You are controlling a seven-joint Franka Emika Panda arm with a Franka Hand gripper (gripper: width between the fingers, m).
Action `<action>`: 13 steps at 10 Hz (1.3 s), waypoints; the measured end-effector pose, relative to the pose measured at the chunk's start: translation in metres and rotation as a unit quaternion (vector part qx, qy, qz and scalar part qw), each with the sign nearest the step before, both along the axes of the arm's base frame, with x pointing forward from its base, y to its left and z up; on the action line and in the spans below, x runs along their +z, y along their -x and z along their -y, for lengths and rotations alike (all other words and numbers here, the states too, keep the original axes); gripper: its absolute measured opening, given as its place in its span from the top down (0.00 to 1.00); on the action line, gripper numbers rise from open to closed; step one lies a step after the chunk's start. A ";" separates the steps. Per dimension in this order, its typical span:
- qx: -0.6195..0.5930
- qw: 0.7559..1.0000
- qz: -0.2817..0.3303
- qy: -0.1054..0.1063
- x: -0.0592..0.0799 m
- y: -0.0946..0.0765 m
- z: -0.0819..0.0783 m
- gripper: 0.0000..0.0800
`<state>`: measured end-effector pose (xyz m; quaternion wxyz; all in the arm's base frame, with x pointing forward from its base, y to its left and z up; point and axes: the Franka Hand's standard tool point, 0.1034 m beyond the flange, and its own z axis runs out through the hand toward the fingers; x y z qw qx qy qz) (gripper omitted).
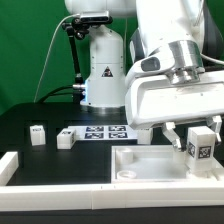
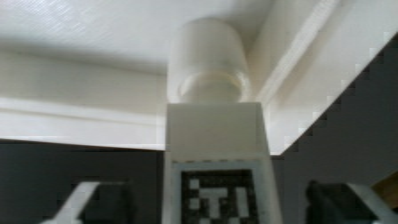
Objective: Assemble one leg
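Observation:
One leg (image 1: 201, 144), a small white post with a tag mark, stands between my gripper's (image 1: 195, 135) fingers over the right corner of the large white panel (image 1: 135, 165). In the wrist view the leg (image 2: 217, 140) runs down the middle. Its far end (image 2: 212, 60) stands in the panel's round corner (image 2: 107, 80) socket. Dark gaps show between the leg and each of the fingers (image 2: 102, 203), so the gripper (image 2: 217, 198) is open around it. Two more legs (image 1: 37, 133) (image 1: 66, 138) lie on the black table at the exterior view's left.
The marker board (image 1: 106, 131) lies on the table behind the panel. A long white rail (image 1: 60, 186) runs along the front edge. The arm's base (image 1: 100, 70) stands at the back, with cables to its left.

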<state>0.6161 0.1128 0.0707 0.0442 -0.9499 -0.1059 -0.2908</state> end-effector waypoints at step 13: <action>0.026 0.987 -0.160 0.004 0.017 -0.017 -0.008 0.19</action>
